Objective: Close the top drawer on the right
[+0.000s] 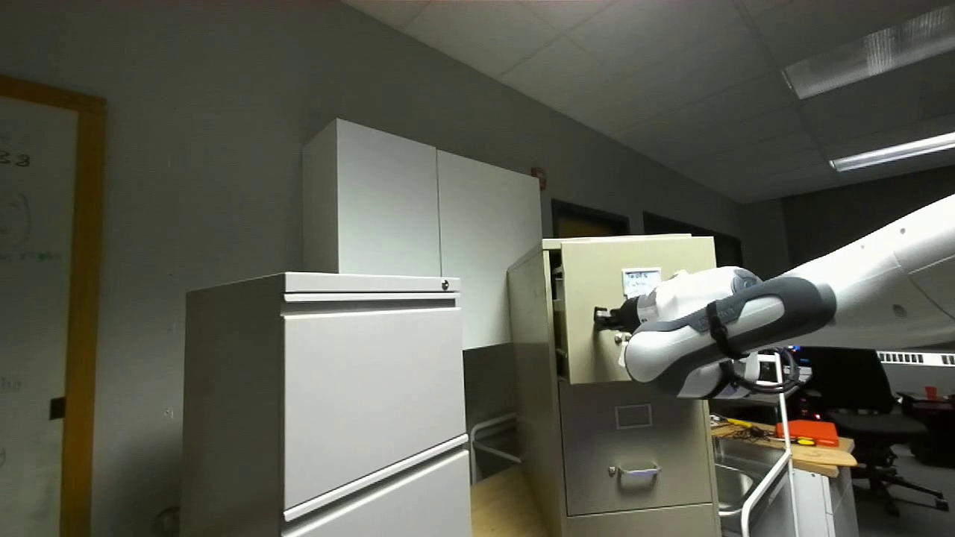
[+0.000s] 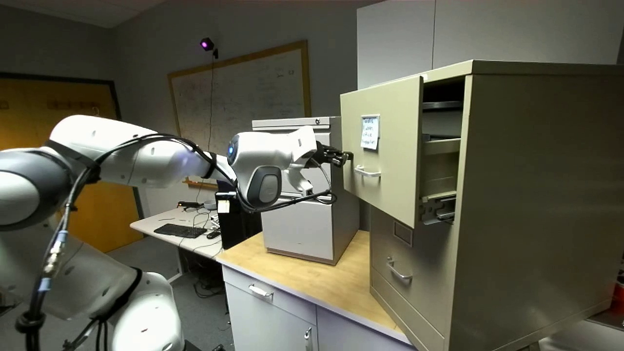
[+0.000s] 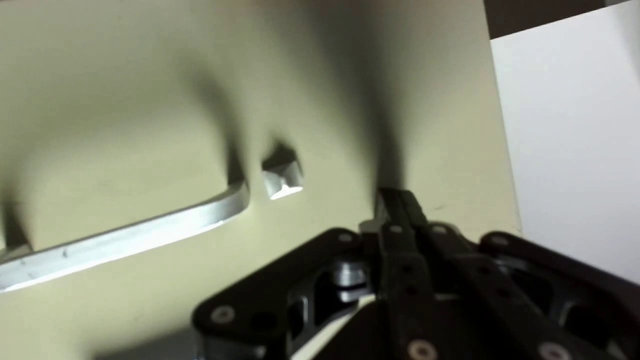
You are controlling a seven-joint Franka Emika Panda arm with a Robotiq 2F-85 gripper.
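Note:
The top drawer (image 1: 586, 276) of the beige filing cabinet stands partly pulled out, its cream front ahead of the cabinet face. It also shows in an exterior view (image 2: 397, 122), with a dark gap and metal rail at its side. Its small white label (image 2: 370, 132) sits above a silver handle (image 2: 368, 172). My gripper (image 2: 348, 157) is shut and empty, with its fingertips at the drawer front, beside the handle near the front's side edge. In the wrist view the closed fingertips (image 3: 397, 192) meet their shadow on the cream front, beside the silver lock (image 3: 283, 180) and the handle.
A lower beige drawer (image 1: 634, 447) with its own handle is closed. The wide light-grey cabinet (image 1: 373, 403) stands beside the filing cabinet, on a wooden counter (image 2: 302, 282). White wall cupboards (image 1: 485, 246) hang behind. A sink (image 1: 735, 488) is on the far side.

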